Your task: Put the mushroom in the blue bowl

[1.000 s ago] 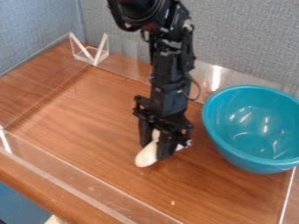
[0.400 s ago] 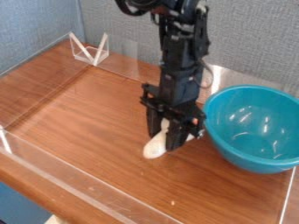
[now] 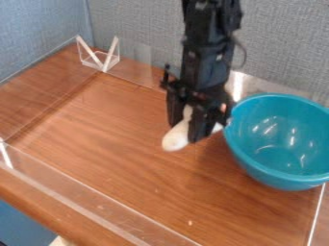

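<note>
The mushroom [image 3: 179, 137] shows as a cream-white stem sticking out below and left of the fingers; its cap is hidden between them. My gripper [image 3: 193, 125] is shut on the mushroom and holds it in the air above the wooden table [image 3: 90, 115]. The black arm comes down from the top of the camera view. The blue bowl [image 3: 278, 138], large, teal and glossy, sits on the table just right of the gripper, with nothing visible inside it. The mushroom hangs a little left of the bowl's near rim.
A low clear plastic wall [image 3: 77, 187] runs along the table's front and left edges. A small clear stand [image 3: 99, 55] sits at the back left corner. Grey wall panels rise behind the table.
The gripper has risen and moved right and back toward the bowl, lifting the mushroom off the table surface.
</note>
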Controlling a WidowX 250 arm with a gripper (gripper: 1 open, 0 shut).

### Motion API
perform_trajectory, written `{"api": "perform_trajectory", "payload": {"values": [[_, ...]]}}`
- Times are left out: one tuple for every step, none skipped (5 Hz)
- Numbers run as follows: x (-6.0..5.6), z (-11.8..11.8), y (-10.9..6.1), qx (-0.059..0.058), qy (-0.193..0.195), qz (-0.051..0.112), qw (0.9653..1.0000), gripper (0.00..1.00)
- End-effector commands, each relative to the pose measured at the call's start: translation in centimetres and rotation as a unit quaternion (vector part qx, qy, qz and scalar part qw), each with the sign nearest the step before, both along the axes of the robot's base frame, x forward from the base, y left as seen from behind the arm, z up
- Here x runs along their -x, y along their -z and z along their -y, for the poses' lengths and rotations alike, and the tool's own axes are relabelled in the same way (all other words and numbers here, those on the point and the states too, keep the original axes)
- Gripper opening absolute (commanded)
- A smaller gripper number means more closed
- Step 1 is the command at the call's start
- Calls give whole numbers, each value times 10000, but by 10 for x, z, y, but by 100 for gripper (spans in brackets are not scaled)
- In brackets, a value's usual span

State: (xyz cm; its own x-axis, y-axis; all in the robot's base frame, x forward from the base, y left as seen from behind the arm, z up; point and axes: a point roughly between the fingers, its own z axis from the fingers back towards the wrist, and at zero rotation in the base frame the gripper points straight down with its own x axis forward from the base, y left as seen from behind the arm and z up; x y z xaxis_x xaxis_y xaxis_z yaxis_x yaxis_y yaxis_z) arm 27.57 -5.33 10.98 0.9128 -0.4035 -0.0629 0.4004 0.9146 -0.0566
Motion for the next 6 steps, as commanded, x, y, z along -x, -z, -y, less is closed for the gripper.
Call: {"api": "perform_trajectory", "payload": {"values": [[-28,-8,-39,-133,87,351,9993,0],[-30,-21,-73,-390,-176,508,9978,0],[-19,-35,-70,-443,-475,529,9965,0],[-19,-35,-75,-458,-515,539,9962,0],[-23,-31,-80,-486,-551,568,9957,0],[-24,-20,-77,-498,-461,600,9959,0]]}}
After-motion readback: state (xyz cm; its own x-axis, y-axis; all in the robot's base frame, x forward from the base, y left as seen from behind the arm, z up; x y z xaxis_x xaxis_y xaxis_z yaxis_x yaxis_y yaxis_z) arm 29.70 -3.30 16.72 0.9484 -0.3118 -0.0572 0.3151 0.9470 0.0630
